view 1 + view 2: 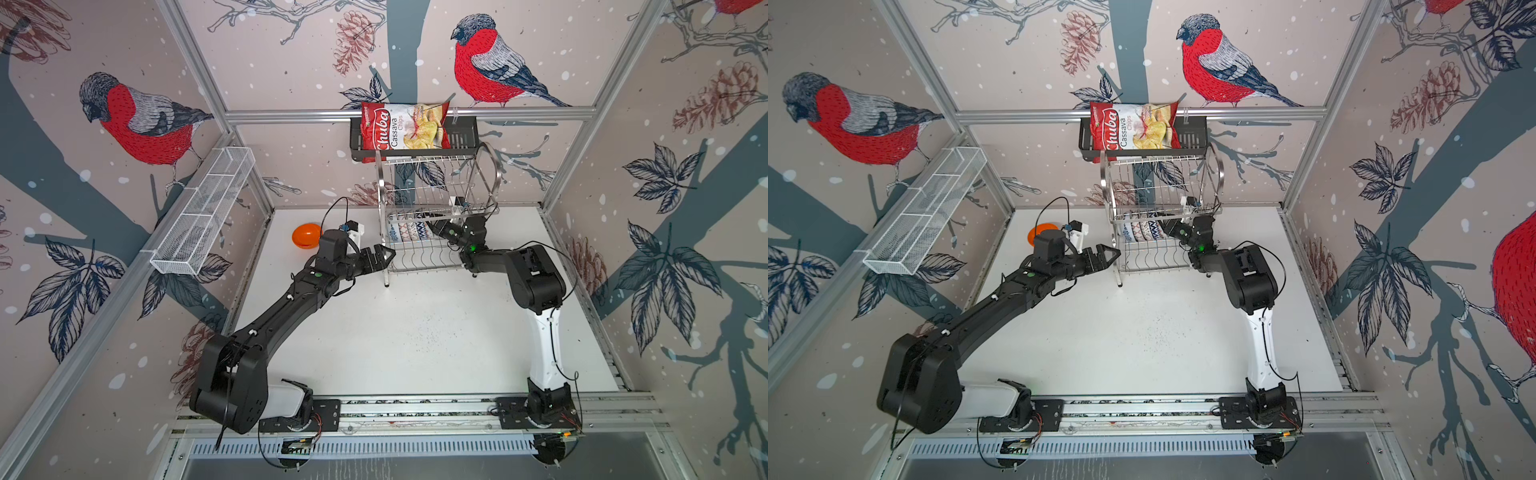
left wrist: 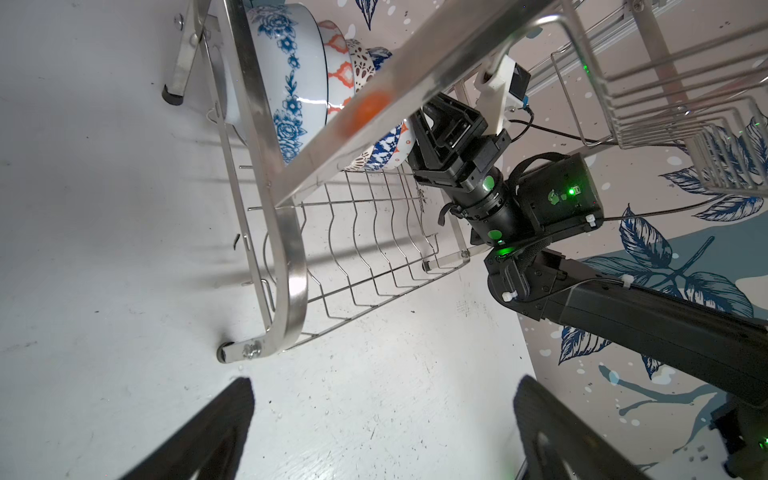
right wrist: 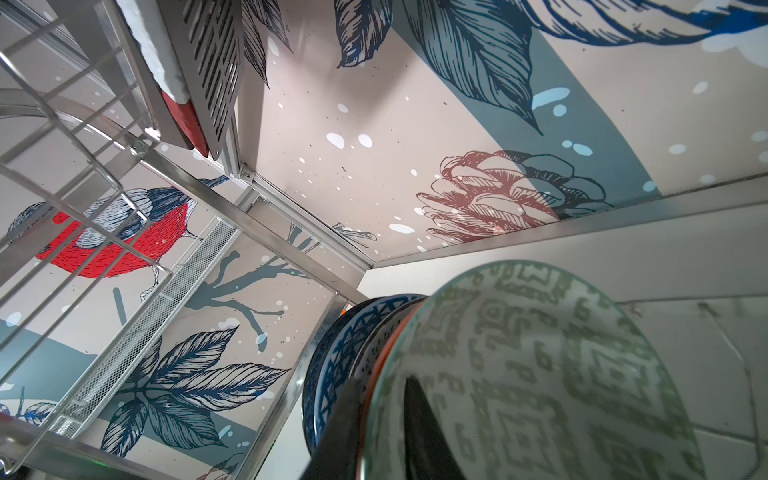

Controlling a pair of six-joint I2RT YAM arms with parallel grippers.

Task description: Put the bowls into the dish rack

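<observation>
Right gripper (image 1: pixel 436 227) is slotting the green bowl (image 3: pixel 540 374) into the rack (image 2: pixel 291 266), grip unclear; left gripper (image 2: pixel 384 380), gaping empty, should be fetching the orange bowl (image 1: pixel 305 236) next.

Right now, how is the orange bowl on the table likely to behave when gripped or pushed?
The orange bowl shows a glossy highlight, so it may slip when pinched. Its curved wall suggests it could rock or slide on the table if nudged. It looks rigid, probably breakable.

bowls (image 1: pixel 409 232) crowd dish rack (image 1: pixel 492 174) lower tier's back, front wires bare, table (image 1: pixel 415 332) foreground open
</observation>
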